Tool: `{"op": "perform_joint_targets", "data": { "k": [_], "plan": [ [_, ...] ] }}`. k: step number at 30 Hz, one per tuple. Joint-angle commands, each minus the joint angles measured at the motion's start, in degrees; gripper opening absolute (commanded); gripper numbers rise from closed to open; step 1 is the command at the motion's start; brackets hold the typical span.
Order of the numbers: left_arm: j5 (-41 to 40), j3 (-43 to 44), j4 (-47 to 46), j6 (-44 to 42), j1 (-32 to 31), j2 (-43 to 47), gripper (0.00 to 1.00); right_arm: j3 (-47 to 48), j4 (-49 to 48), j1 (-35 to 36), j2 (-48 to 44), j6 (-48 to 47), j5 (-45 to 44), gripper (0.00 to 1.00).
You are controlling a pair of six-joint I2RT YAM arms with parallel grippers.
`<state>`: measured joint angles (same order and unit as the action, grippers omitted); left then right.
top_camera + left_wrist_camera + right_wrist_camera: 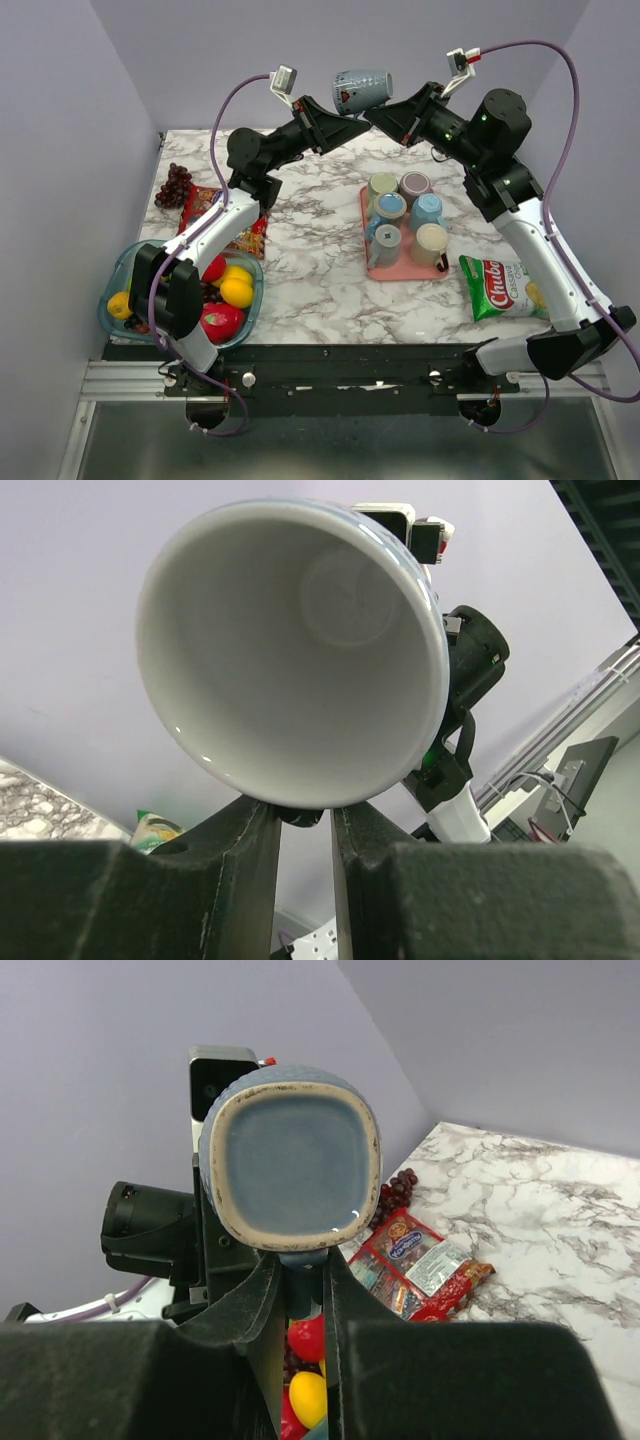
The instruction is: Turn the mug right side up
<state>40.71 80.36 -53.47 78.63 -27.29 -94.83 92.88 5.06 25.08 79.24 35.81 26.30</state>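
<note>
While tray (404, 271) holds 6 cups (390, 209), mug (362, 90) hovers.

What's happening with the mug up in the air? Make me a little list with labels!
mug: blue mug, held above the table, lying sideways
opening: faces the left arm
bottom: faces the right arm
right hand: closed on a blue part under the mug, likely its handle
left hand: fingers close together just under the rim; grip unclear
tray: pink tray holding six cups
right side up yet: no
</note>
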Motion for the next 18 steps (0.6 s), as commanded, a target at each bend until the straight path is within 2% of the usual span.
{"op": "perform_joint_targets", "data": {
  "k": [1,7,10,11,13,14,18],
  "plan": [
    [-2.5,2.1,0.6,-2.9,-0.4,0.0,0.00,-1.8,-0.8,0.8,-0.9,0.2,2.5,0.01],
    [-3.0,1.0,1.3,-3.4,-0.3,0.4,0.00,-1.8,0.7,0.7,-1.0,-0.5,1.7,0.02],
    [-3.2,0.9,3.4,-4.8,-0.3,0.9,0.00,-1.8,1.8,0.7,-0.9,-0.7,0.6,0.24],
    [-3.2,0.9,5.3,-5.5,-0.4,1.0,0.00,-1.9,2.1,0.7,-1.0,-0.7,0.0,0.42],
    [-3.4,0.9,8.3,-8.2,-0.3,1.7,0.00,-2.4,2.2,0.7,-1.5,-0.8,-1.9,0.51],
    [-4.2,1.0,12.2,-9.4,-0.3,2.0,0.00,-2.9,2.2,0.7,-1.8,-1.2,-2.6,0.60],
    [-7.7,2.4,27.2,-16.3,0.2,3.7,0.00,-1.6,6.0,0.6,-1.2,-2.4,-6.5,0.65]
  ]
}}
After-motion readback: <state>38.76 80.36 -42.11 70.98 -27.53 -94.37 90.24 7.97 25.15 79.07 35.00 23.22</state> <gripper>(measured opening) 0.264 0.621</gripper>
